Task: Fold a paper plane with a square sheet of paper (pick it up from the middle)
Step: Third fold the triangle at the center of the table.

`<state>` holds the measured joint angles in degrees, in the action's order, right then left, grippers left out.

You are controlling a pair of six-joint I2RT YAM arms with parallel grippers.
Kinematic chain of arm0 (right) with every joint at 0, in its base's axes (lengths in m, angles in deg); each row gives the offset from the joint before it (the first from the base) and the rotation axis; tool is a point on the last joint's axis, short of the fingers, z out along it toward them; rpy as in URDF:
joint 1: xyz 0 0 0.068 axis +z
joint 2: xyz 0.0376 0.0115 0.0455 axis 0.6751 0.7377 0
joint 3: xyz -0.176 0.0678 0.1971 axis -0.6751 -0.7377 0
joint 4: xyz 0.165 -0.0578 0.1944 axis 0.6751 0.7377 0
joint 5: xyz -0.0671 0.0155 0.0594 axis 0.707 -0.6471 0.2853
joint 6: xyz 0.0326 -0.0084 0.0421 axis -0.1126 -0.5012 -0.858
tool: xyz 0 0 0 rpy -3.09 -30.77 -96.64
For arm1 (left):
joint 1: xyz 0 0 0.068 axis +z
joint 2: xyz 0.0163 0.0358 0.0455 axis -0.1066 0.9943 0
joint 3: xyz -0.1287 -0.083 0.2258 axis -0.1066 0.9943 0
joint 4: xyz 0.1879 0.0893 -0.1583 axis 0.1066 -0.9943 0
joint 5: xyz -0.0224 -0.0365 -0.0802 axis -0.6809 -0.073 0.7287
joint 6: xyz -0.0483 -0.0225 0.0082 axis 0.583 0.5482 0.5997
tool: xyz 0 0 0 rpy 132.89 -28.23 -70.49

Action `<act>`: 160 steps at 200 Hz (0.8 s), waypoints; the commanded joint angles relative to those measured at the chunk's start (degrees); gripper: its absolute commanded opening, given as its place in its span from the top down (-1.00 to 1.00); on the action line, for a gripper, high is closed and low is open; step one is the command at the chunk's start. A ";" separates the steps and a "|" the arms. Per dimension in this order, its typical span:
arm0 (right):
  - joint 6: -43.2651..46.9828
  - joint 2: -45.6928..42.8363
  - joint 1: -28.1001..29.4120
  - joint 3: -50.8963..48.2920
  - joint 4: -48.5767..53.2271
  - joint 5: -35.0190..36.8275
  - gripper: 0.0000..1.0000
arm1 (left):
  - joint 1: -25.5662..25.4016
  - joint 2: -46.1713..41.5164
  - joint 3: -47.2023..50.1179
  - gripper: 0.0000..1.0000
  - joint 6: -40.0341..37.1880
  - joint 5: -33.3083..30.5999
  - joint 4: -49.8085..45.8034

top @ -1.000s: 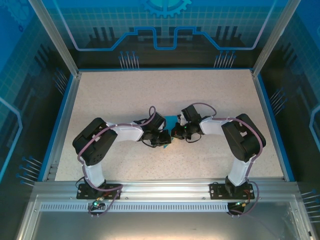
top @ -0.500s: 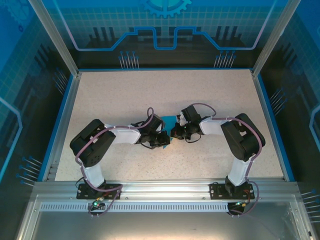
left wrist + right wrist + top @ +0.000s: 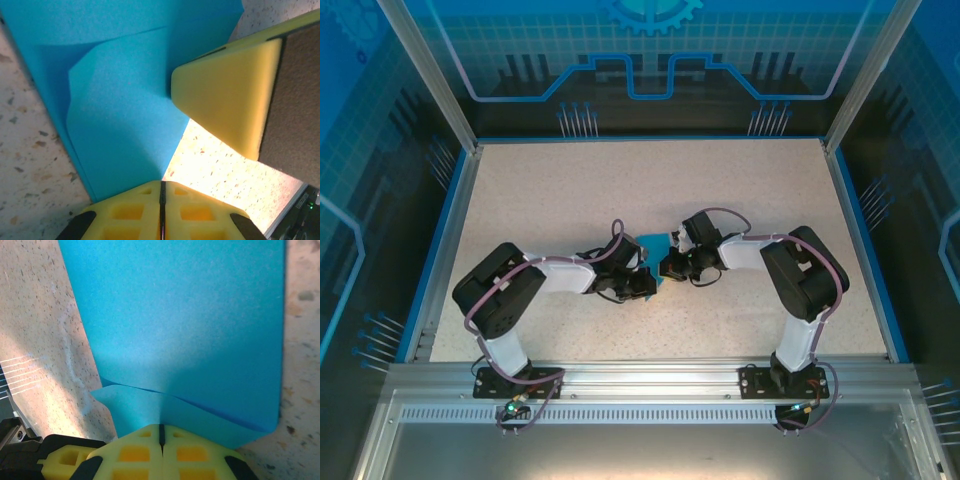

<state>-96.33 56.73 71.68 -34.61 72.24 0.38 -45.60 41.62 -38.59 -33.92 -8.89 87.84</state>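
**Left gripper [image 3: 646,284] & right gripper [image 3: 670,266] both nipped shut on thin bright blue paper sheet [image 3: 656,243]**

Top view: the two tools meet nose to nose near centre of the speckled beige tabletop [image 3: 570,190]. L arm reaches in from 9 o'clock, R arm from 3 o'clock. A patch of the sheet peeks out just past them, toward 12 o'clock.

L wrist cam: yellow left fingers [image 3: 130,215] at 6 o'clock are pressed together w/ only a hairline seam between. A pointed corner of the sheet runs down into that seam. From there the paper spreads up to 10–12 o'clock, a second layer w/ a soft bent edge lying over the first. At 2 o'clock is the right gripper's yellow wedge-shaped finger with a brown side [image 3: 225,95], its blunt end at the sheet's edge.

R wrist cam: yellow right fingers [image 3: 132,452] at 6 o'clock are likewise closed to a thin seam, w/ the sheet's near edge tucked in. The paper fans out toward 12 o'clock. Two layers show near the jaws, an edge line running from 8 to 4 o'clock. Tabletop shows at 9 & 3 o'clock.
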 commanded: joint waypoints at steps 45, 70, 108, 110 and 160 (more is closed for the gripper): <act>-0.29 3.08 -0.61 -1.80 4.34 6.75 1.00 | -1.39 -1.73 4.21 0.77 -2.22 4.53 -13.77; -0.29 3.04 -0.64 -1.76 4.44 6.77 1.00 | -1.66 -1.62 3.83 0.77 -2.57 4.02 -14.68; -0.23 2.79 -0.64 -1.67 4.57 6.67 1.00 | -1.83 -2.06 2.60 0.77 -3.11 2.79 -16.94; -0.23 2.74 -0.65 -1.66 4.60 6.66 1.00 | -1.83 -2.23 2.43 0.77 -3.12 2.67 -17.14; 0.56 -1.31 -0.67 -0.36 4.34 3.67 1.00 | -0.12 -7.02 -4.12 0.75 -1.87 -0.72 -16.60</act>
<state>-96.29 56.47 71.68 -34.61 72.33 0.36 -46.52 37.57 -39.05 -35.28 -7.71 75.58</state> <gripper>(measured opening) 0.037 0.124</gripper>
